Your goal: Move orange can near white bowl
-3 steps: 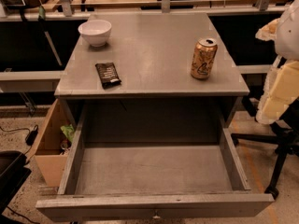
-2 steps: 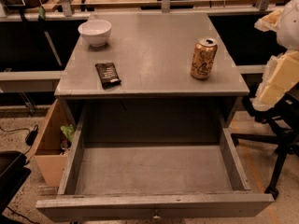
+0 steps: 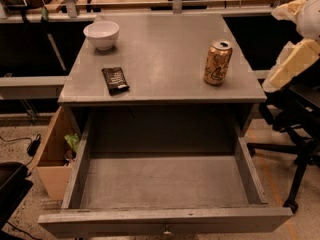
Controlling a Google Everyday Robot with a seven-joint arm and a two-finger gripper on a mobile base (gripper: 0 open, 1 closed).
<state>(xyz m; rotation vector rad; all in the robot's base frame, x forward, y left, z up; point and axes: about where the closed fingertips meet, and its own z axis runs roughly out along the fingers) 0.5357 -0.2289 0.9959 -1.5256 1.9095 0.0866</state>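
The orange can [image 3: 218, 62] stands upright on the right side of the grey table top [image 3: 165, 49], near its front edge. The white bowl [image 3: 101, 34] sits at the back left corner of the table top, far from the can. My open gripper is partly in view. Its cream-coloured parts show at the right edge of the camera view, to the right of the can and apart from it.
A flat dark snack packet [image 3: 115, 80] lies front left on the table top. A deep drawer [image 3: 165, 184] stands pulled open below the front edge. A cardboard box [image 3: 52, 154] stands on the floor at left. A black chair base [image 3: 295, 149] is at right.
The cream arm parts at the right edge have moved level, away from the camera. The can, bowl and packet have not moved.
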